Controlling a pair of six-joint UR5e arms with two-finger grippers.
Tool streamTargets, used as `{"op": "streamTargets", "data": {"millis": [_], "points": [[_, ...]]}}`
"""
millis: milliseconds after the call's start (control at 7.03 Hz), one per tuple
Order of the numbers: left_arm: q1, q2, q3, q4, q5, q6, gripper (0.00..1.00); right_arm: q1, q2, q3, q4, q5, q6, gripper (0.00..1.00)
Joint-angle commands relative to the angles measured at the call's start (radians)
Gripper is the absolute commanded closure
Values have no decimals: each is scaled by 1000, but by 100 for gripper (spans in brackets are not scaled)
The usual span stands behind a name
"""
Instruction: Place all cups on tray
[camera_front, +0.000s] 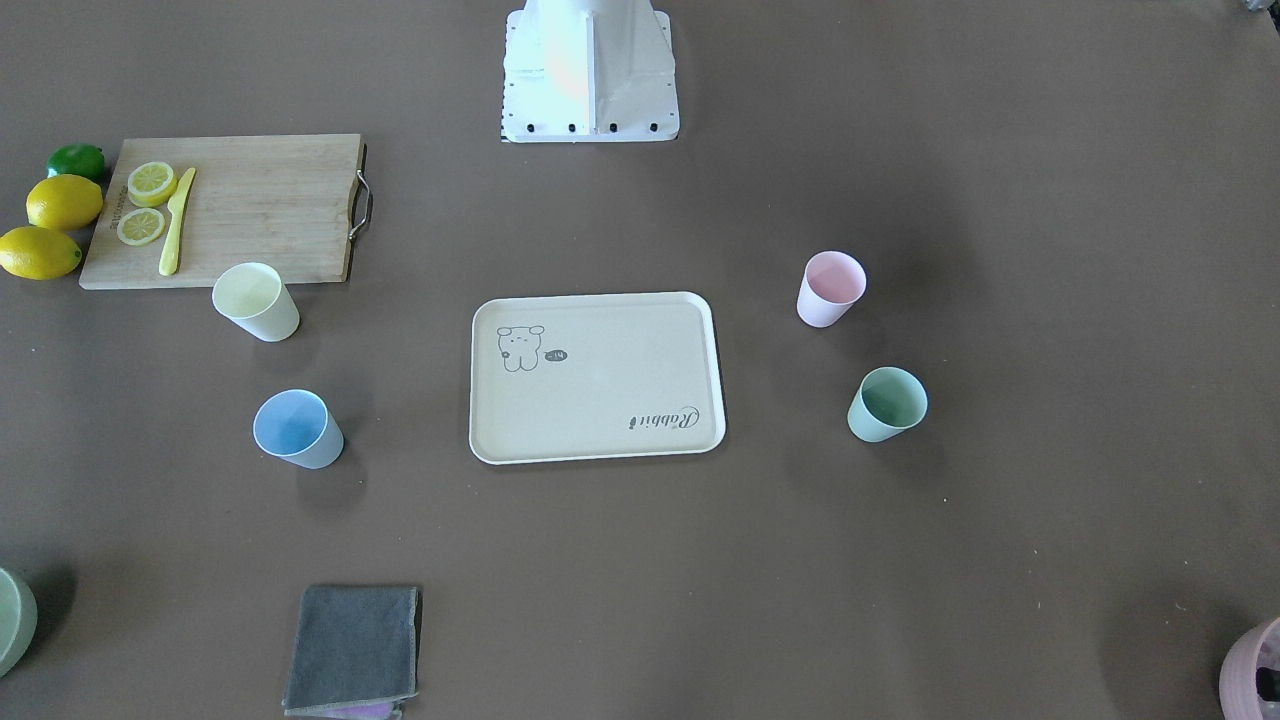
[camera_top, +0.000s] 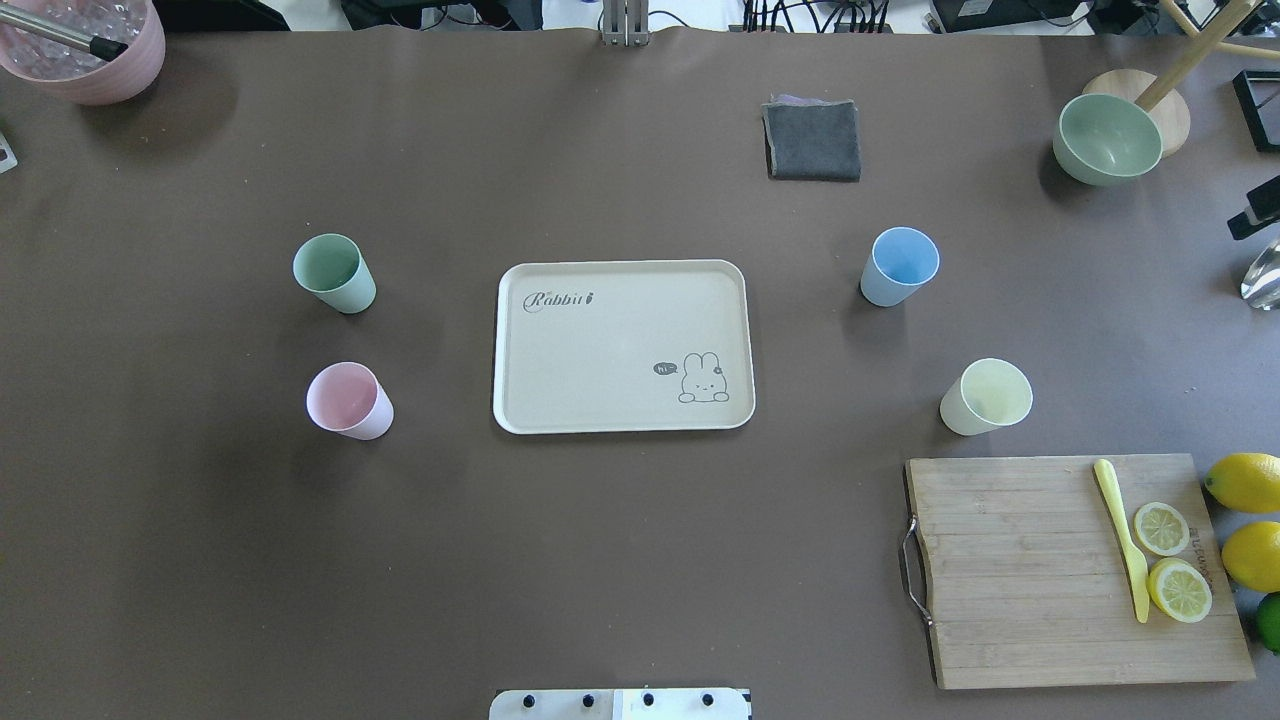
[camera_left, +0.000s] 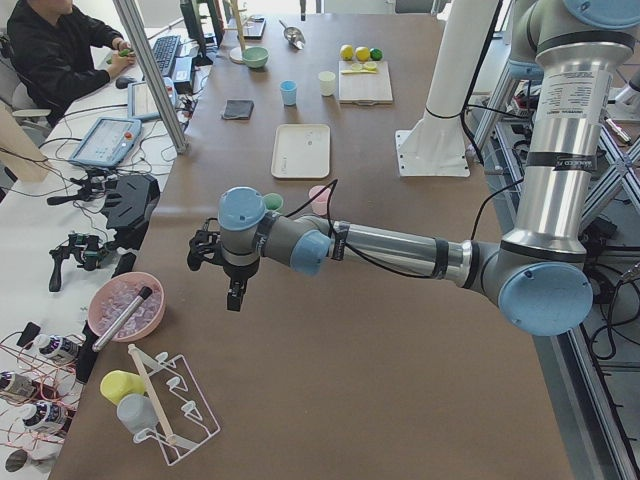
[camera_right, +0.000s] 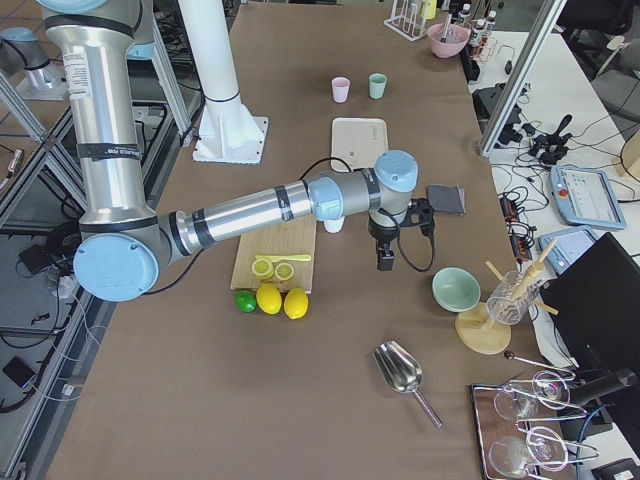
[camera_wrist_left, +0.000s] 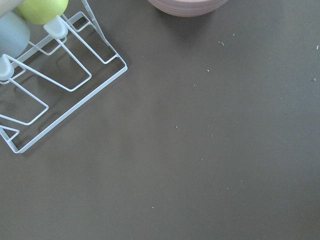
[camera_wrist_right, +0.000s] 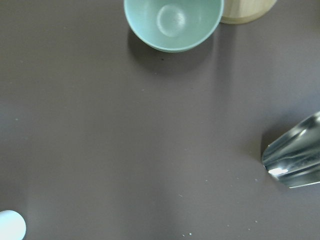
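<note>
The cream tray (camera_top: 600, 350) lies in the middle of the table with nothing on it. Four cups stand upright on the table around it. The mint green cup (camera_top: 334, 272) and the pink cup (camera_top: 348, 400) are on its left. The light blue cup (camera_top: 899, 265) and the pale yellow cup (camera_top: 987, 396) are on its right. My left gripper (camera_left: 232, 290) hangs above the table's left end, far from the cups. My right gripper (camera_right: 385, 262) hangs above the right end. Both show only in the side views, and both are wide open.
A wooden cutting board (camera_top: 1070, 570) with lemon slices and a yellow knife lies at the near right, with lemons (camera_top: 1245, 482) beside it. A grey cloth (camera_top: 812, 140), a green bowl (camera_top: 1105, 138) and a pink bowl (camera_top: 85, 45) lie along the far side. A wire rack (camera_wrist_left: 50, 85) is below my left wrist.
</note>
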Motion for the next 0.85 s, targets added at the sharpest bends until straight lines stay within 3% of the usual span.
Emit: {"op": "streamTargets", "data": {"millis": [0,284,569,711], "points": [[81,-49,14,-2,5,-9,2,-119,-19,93,82,-7,153,0],[81,-39,-19,-5,15,-9,2,-312,-25,85,304,-132,419,0],[83,-52,-21,-2,84,-12,2,-453,-50,41,331,-258,463,0],[83,-52,-24,-2,84,-15,2,-474,-53,3,396,-259,498,0]]}}
